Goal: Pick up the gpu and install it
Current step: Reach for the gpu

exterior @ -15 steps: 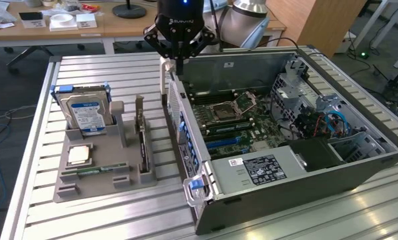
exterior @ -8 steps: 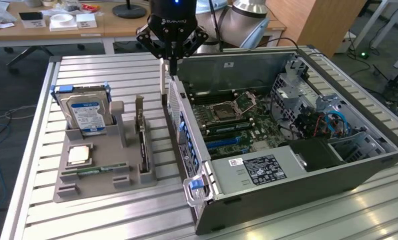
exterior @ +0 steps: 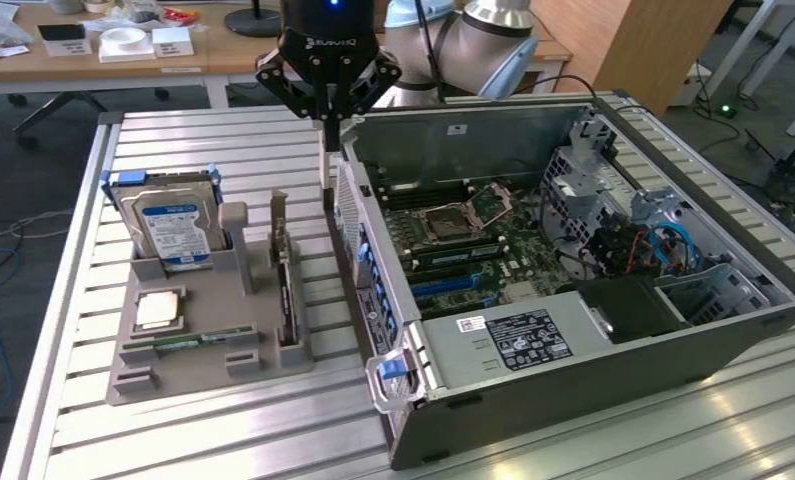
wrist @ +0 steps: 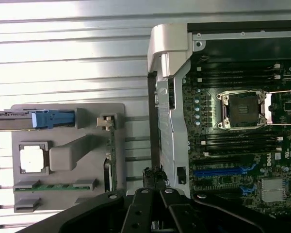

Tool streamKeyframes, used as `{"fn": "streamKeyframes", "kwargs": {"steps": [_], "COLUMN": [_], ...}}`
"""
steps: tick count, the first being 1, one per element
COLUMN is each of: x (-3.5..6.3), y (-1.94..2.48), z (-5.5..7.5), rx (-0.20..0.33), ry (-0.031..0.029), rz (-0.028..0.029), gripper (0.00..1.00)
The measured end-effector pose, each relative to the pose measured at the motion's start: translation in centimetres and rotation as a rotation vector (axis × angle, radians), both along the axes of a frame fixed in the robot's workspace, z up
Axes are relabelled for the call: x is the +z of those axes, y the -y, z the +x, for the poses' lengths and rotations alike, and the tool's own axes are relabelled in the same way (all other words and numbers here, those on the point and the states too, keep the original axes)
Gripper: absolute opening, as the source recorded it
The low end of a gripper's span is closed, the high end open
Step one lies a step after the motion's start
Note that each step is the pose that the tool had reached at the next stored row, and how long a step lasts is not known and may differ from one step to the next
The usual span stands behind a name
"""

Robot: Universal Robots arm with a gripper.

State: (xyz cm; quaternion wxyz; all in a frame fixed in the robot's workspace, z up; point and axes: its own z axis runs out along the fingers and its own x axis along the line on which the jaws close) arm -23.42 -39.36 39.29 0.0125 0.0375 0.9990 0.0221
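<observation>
The graphics card [exterior: 285, 290] waits in its tray [exterior: 197, 370], claw [exterior: 326, 195] clenched beside the computer case [exterior: 717, 345].
Farthest from the case, a hard drive [exterior: 170, 225] stands in the tray; the graphics card stands on edge in the slot nearest the case. The claw hangs just at the case's outer wall, fingers pressed together, apart from the card.

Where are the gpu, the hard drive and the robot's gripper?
gpu [exterior: 286, 295]: exterior view, on its dark upright edge.
hard drive [exterior: 170, 228]: exterior view, on its blue-white label.
gripper [exterior: 328, 118]: exterior view, where its fingertips meet.
</observation>
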Motion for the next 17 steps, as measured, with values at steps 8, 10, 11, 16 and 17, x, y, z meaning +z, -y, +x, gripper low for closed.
{"fn": "streamKeyframes", "kwargs": {"steps": [8, 10, 11, 16, 17], "x": [0.00, -0.01, -0.01, -0.01, -0.01], "y": [-0.04, -0.05, -0.06, -0.08, -0.08], "z": [-1.2, -1.5, -1.6, -2.3, -2.4], "rx": [0.000, 0.000, 0.000, 0.000, 0.000], "ry": [0.0000, 0.0000, 0.0001, 0.0000, 0.0000], "rz": [0.0000, 0.0000, 0.0001, 0.0000, 0.0000], "gripper": [0.11, 0.11, 0.11, 0.11, 0.11]}}
